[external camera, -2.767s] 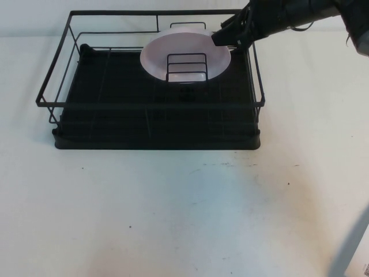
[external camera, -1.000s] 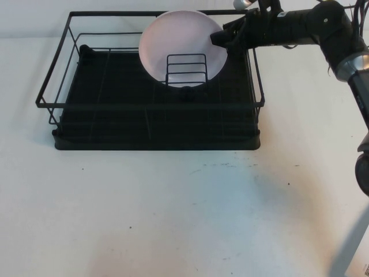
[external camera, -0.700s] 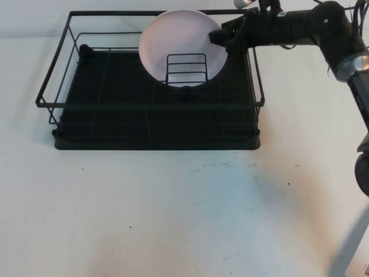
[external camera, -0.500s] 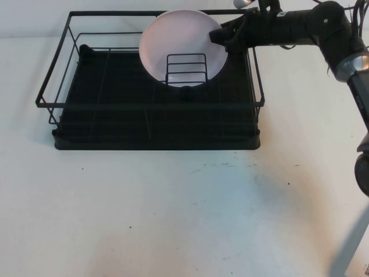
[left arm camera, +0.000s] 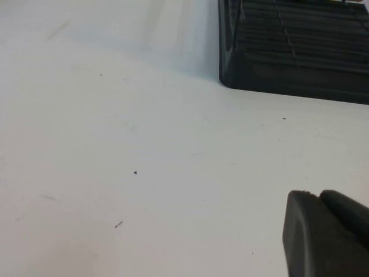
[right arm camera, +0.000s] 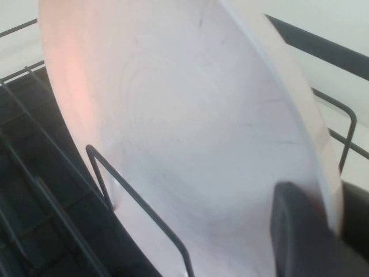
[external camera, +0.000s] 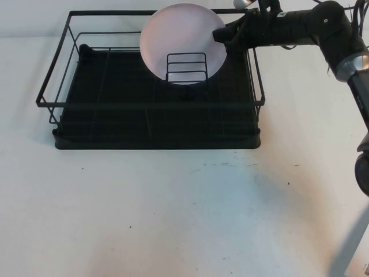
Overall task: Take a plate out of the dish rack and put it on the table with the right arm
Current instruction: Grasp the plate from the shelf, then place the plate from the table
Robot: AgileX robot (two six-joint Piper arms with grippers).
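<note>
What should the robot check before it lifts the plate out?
1. Right gripper has its fingers on both sides of the plate rim: ok.
2. Grip firm enough to lift: cannot tell.
3. Plate bottom free of the wire divider: not ok, it sits behind it.
4. Table in front of the rack bare for setting down: ok.
5. Left gripper low over the table, away from the rack: ok.

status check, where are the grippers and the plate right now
Right gripper clamped on plate rim at rack's far right. Plate upright behind wire divider in dish rack. Left gripper low over bare table, holding nothing.
</note>
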